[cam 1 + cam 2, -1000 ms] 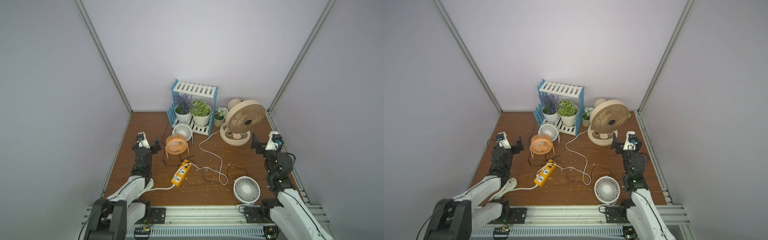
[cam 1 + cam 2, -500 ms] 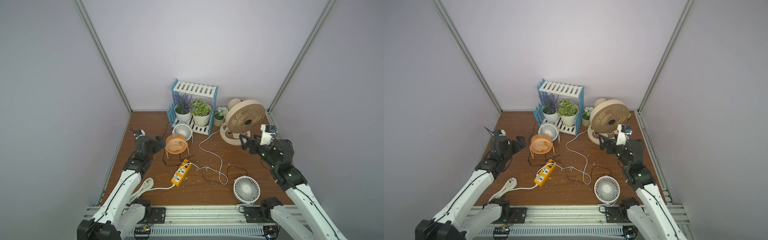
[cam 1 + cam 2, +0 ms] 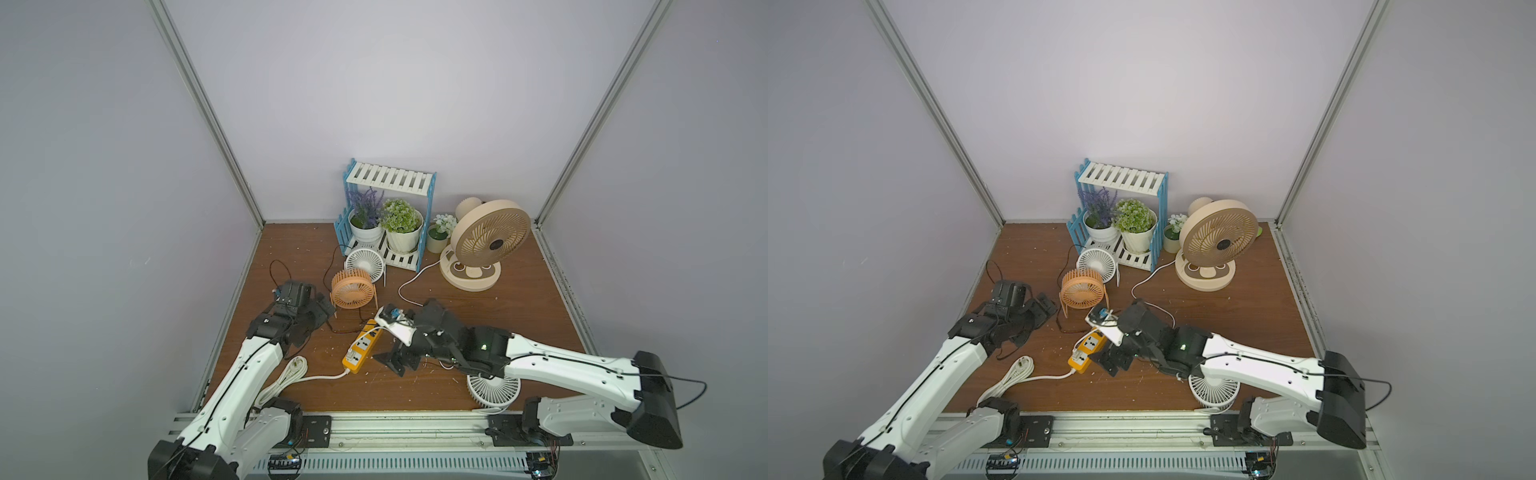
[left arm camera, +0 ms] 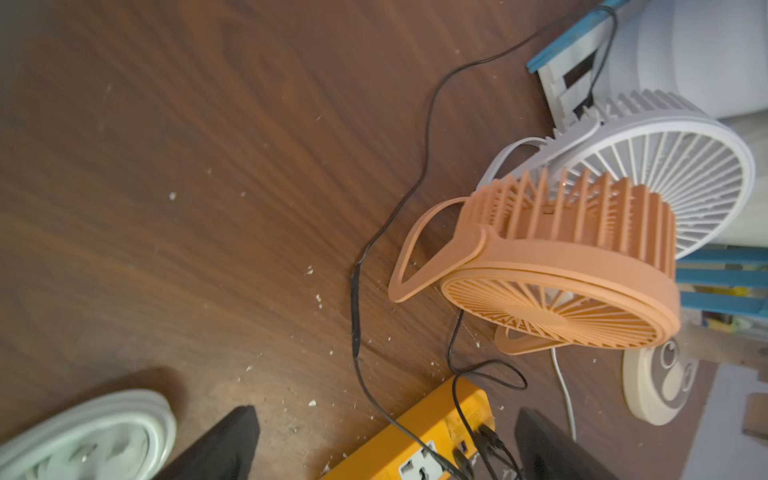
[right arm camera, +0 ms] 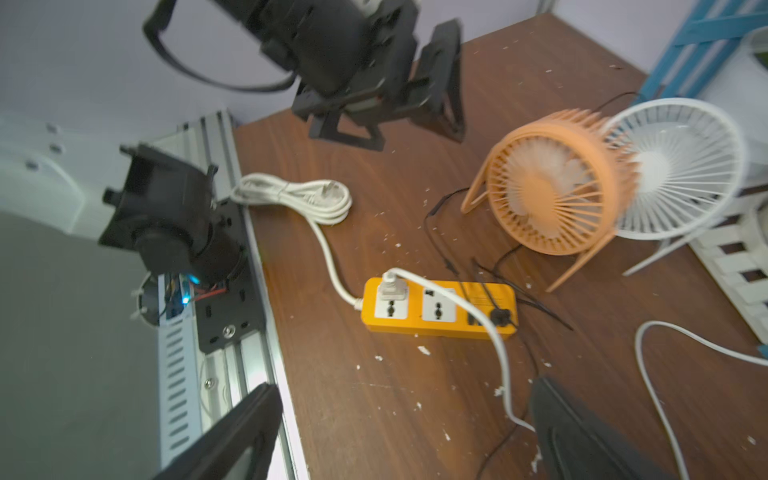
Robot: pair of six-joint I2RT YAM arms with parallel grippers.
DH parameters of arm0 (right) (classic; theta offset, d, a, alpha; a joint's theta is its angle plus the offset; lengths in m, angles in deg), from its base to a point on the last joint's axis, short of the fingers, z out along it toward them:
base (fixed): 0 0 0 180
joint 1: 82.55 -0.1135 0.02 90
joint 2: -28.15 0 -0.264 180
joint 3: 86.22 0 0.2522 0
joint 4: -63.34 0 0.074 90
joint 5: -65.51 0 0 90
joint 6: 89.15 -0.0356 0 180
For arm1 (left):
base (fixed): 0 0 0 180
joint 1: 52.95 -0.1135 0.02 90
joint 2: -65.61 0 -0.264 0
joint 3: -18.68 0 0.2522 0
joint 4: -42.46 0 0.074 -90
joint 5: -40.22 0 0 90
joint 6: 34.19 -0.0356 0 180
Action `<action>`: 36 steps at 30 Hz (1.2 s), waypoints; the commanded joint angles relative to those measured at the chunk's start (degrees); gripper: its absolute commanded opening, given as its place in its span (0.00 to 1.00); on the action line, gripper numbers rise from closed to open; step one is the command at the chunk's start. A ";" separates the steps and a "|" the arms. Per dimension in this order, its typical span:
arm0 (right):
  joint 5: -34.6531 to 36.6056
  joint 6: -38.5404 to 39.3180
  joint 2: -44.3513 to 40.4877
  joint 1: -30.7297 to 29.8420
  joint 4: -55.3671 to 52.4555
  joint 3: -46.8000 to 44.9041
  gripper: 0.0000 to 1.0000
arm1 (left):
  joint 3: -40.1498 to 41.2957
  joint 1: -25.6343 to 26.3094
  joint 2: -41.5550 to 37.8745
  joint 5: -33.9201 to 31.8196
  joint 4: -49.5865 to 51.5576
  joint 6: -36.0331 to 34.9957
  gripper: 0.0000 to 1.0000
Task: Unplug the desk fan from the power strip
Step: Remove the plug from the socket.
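Note:
The orange-yellow power strip (image 3: 360, 346) (image 3: 1087, 349) lies on the wooden floor, near the front. A white plug (image 5: 390, 289) sits in the socket nearest its thick cord, and black leads fill the USB ports (image 4: 482, 440). The beige desk fan (image 3: 490, 245) (image 3: 1219, 241) stands at the back right; its white cord runs toward the strip and passes under my right arm. My right gripper (image 3: 395, 358) (image 5: 403, 403) hangs open just right of the strip, nothing between its fingers. My left gripper (image 3: 318, 311) (image 4: 386, 436) is open, left of the strip's far end.
An orange fan (image 3: 352, 291) and a white fan (image 3: 365, 262) stand just behind the strip, black leads trailing over the floor. Another white fan (image 3: 492, 388) lies under my right arm. A blue-and-white plant shelf (image 3: 390, 183) is at the back. The coiled cord (image 3: 286, 370) lies front left.
Both arms have swung in from the sides toward the strip. The right gripper came furthest, dropping beside the strip's right side. Both stay open.

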 commanded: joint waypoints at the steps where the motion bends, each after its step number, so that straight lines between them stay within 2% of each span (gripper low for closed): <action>1: 4.10 2.33 4.10 -3.53 7.17 -0.58 0.95 | 4.96 -2.72 -4.93 4.47 5.91 7.75 0.99; 7: 7.70 -3.09 13.53 -4.84 14.16 0.74 0.82 | 8.16 -2.75 -12.48 4.52 9.92 12.15 0.96; 14: 12.25 -6.34 20.95 -4.85 14.05 4.57 0.66 | 10.59 -2.75 -14.15 8.40 10.48 18.29 0.94; 23: 13.48 -9.51 27.26 -2.64 13.76 8.29 0.58 | 11.58 -2.05 -13.66 10.32 10.52 22.25 0.78; 28: 11.65 -8.19 28.94 -2.20 13.02 10.34 0.56 | 12.88 1.55 -13.64 10.00 10.40 27.07 0.70; 36: 9.40 -8.01 30.71 -2.20 12.84 11.70 0.47 | 13.93 7.75 -13.30 9.13 10.25 34.13 0.62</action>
